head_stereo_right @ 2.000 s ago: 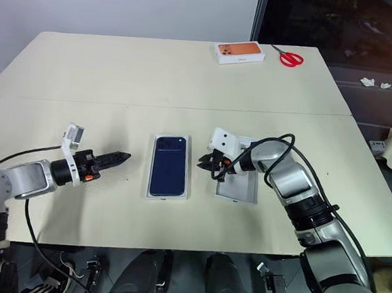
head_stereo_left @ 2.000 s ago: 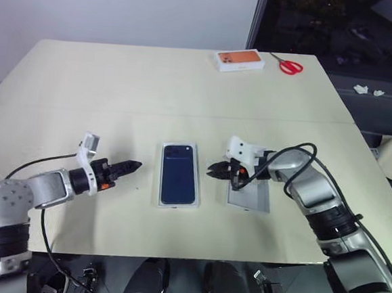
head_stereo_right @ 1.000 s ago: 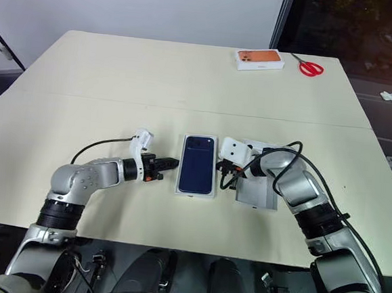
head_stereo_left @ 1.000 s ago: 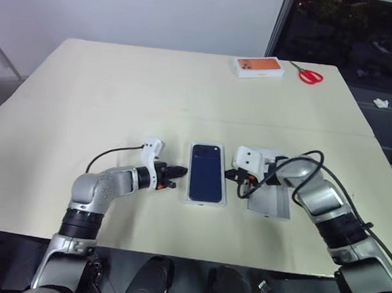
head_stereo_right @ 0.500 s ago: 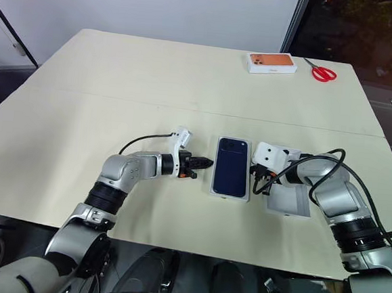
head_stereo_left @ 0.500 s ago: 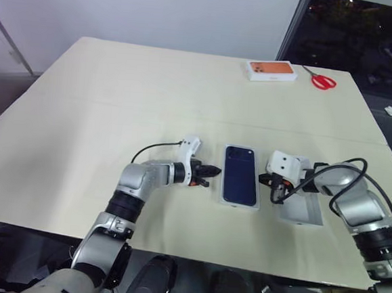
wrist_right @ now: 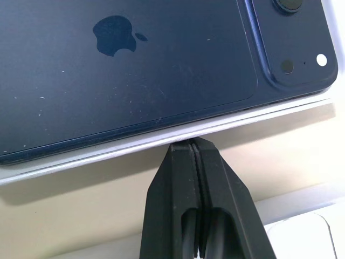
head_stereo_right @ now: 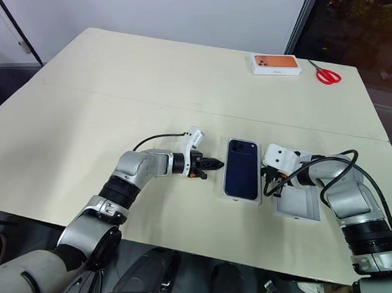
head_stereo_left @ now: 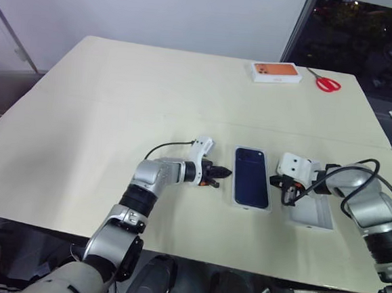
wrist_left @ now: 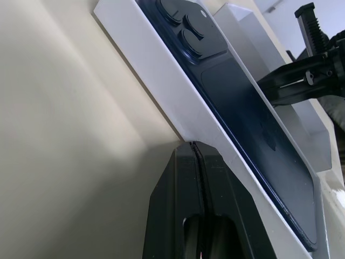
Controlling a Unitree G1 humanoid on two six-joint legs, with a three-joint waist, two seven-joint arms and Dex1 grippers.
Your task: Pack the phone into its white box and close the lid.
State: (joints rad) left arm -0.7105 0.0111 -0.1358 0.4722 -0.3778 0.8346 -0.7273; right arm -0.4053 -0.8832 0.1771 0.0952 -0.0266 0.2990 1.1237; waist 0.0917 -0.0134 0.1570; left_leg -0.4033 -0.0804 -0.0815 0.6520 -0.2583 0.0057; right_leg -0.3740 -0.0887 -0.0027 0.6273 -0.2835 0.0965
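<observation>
The dark navy phone [head_stereo_left: 251,185] lies back up inside the white box [wrist_left: 178,97], whose thin rim frames it in the middle of the table. My left gripper [head_stereo_left: 226,172] is shut, and its tip rests at the box's left long side. From the other side, my right gripper [head_stereo_left: 273,182] is also shut, its tip against the right long rim [wrist_right: 161,141]. Neither gripper holds anything. The lid [head_stereo_left: 311,213] lies open side up just right of the box, partly under my right wrist.
A white box with an orange phone picture [head_stereo_left: 276,72] and red scissors [head_stereo_left: 328,83] lie at the table's far right corner. The cream table [head_stereo_left: 117,113] stretches wide to the left and back. Its front edge runs close below the box.
Two seconds ago both slightly open grippers stood apart from the box. They have drawn in to its two long sides. The whole picture has also shifted with the camera.
</observation>
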